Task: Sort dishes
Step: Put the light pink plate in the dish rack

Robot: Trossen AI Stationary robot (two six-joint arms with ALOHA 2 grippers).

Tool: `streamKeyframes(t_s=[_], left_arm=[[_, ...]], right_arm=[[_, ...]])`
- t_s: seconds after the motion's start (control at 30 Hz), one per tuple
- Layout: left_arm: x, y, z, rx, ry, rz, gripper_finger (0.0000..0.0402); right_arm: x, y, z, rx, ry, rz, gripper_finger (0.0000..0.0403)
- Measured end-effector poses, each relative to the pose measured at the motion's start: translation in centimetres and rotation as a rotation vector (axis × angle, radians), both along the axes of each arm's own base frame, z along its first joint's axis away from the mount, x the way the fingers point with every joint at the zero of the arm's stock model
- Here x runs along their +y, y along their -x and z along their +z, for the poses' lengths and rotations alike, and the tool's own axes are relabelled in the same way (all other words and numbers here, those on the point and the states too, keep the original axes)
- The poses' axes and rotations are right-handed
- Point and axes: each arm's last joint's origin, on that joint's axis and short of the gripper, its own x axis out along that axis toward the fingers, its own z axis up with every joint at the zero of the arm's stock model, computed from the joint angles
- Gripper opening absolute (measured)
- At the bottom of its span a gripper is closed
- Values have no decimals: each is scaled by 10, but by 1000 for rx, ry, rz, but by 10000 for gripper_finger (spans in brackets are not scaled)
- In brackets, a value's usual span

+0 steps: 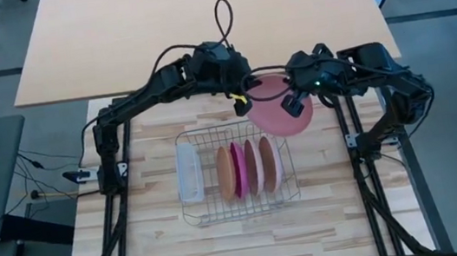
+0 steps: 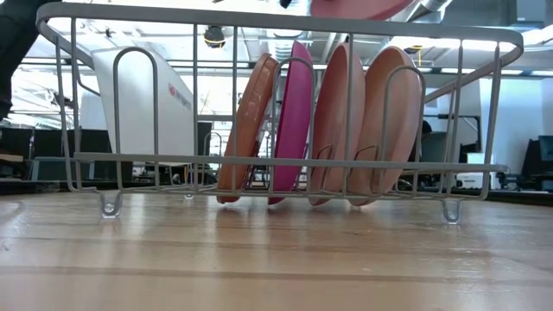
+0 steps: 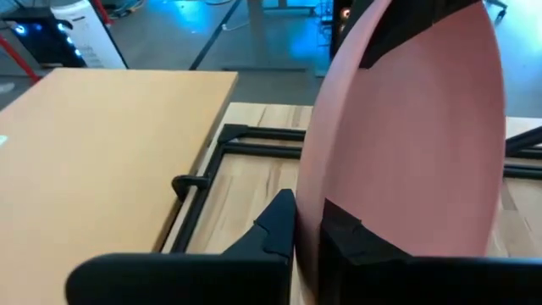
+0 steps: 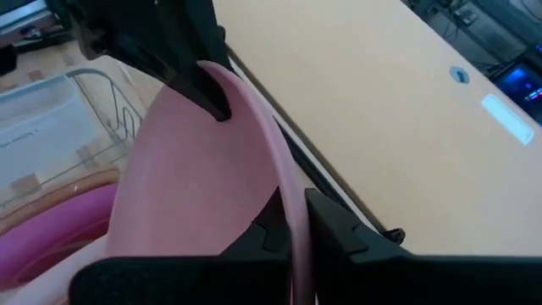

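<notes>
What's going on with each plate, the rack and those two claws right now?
Pale pink plate: in the air above the rack's far right corner, gripped by both claws.
Left gripper: shut on its rim.
Right gripper: shut on its opposite rim.
Four plates: standing on edge in the rack.
Wire rack: resting on the table.
White tray: in the rack.

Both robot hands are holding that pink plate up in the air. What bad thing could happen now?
Both the left end effector and right end effector pinch only the plate's rim, so pulling different ways could twist it loose. It hangs above the rack, so a drop might hit the plates there.
</notes>
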Motion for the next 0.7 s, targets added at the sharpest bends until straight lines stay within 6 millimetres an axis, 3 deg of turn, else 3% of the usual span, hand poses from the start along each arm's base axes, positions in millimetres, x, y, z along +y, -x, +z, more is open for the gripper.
streamKeyframes(t_s=[0.27,0.5,0.7], left_arm=[[0,0,1,0,-18,-8,5],[0,1,2,0,-42,-17,3],[0,6,6,6,-69,-25,3]], right_arm=[[3,0,0,-62,-82,-29,75],[6,14,7,-158,-187,-71,204],[6,50,24,-289,-228,-103,285]])
